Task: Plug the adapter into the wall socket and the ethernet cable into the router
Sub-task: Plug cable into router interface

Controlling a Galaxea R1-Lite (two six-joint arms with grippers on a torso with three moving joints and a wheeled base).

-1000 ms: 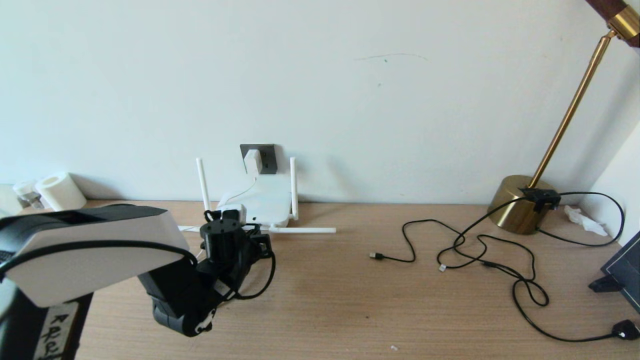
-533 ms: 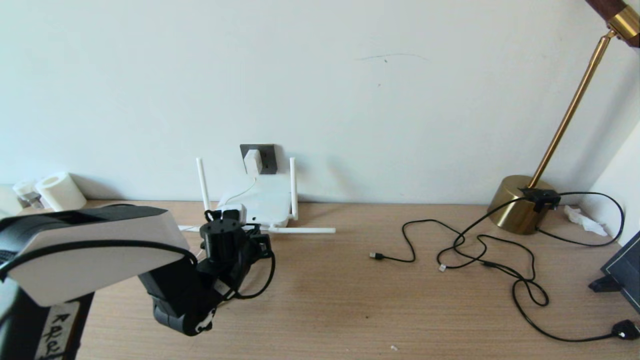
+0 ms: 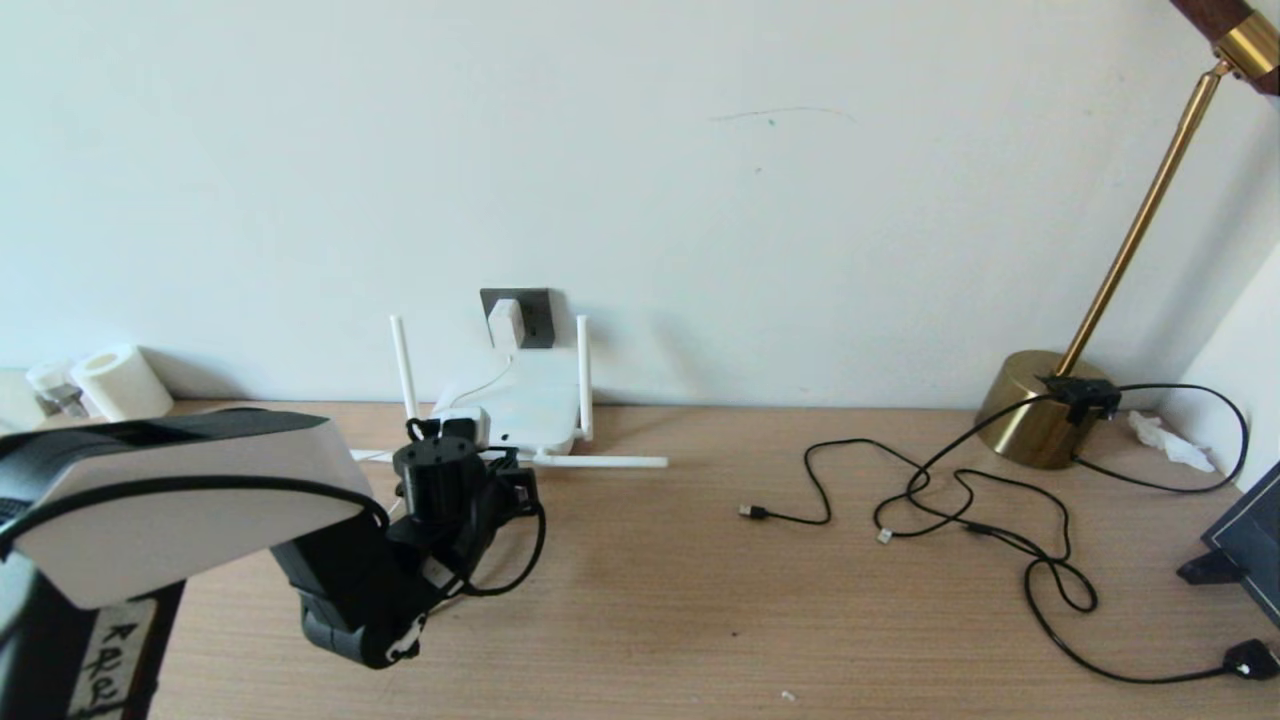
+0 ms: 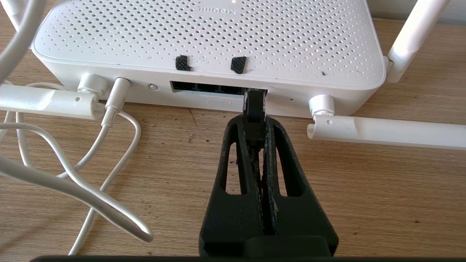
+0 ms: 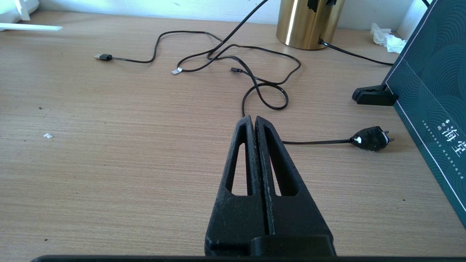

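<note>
Near front edge of worktop [image 3: 700, 640], right side: right gripper [image 5: 254, 122] parked low over bare wood, clenched on nothing, idle.

Further in, left half: left gripper [image 4: 255, 120] clenched on plug of ethernet cable [image 4: 254, 105], tip right at port row on router [image 4: 204, 40] front face. Looks partway into the port at the end of the row nearest the folded-down antenna; full seating not visible. Cable's black loop hanging off wrist in head view [image 3: 520, 560].

For the step: push straight along port axis, no twist, plug kept level w/ worktop. Grip kept tight till plug stops or latches. Router light and unanchored, so likely to slide toward back edge under push; slow pressure. White cord [image 4: 109, 145] lying just beside, on far side of port row from the plug; should stay out of the way. Release only after plug sits flush, then back out straight.

At back edge, against wall: adapter [image 3: 505, 322] already sitting in wall socket [image 3: 530, 315], its cord dropping to router. That half of task looks done.

Vs. 1 s ago: left arm nudged slightly toward worktop's left end, router and antennas shifted a little the same way w/ it. Adapter, socket, right-side cords unchanged.
</note>
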